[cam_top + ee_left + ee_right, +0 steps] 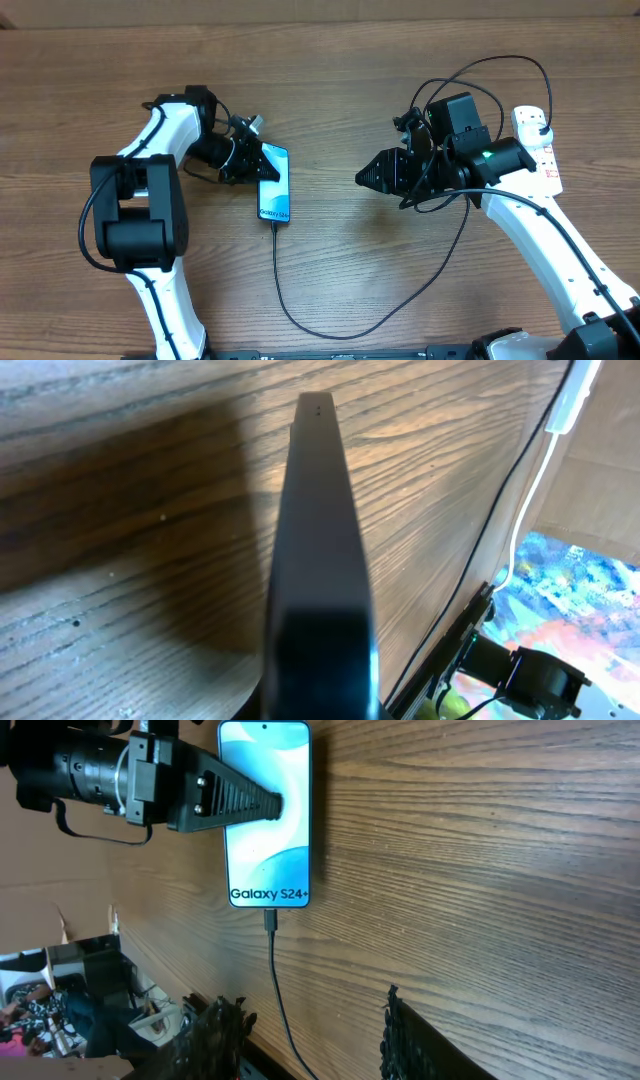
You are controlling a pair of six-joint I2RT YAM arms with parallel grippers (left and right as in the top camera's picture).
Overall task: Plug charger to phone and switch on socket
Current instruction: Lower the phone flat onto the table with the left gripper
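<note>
Phone (275,190) is held face up above the table (400,60), left of centre, screen lit; it is a slim glass slab with rounded corners. Left gripper (262,160) reaches in from the side with a black, wedge-shaped finger laid over the upper screen, judged to be holding the phone against the pull of the cable. The jaws are closed on the phone. Charger (330,332), a thin, limp black cable, appears to have its small tip seated in the phone's lower edge. It then runs down in a wide loop and back up toward the socket (533,135), a white hard-plastic strip at the far right, partly covered by the right arm. Right gripper (365,178) hangs between phone and socket, ribbed fingers partly open, holding nothing. Plugging looks done; switch position is not legible, and pressing it is judged the outstanding step. Table is matt, grained wood.
</note>
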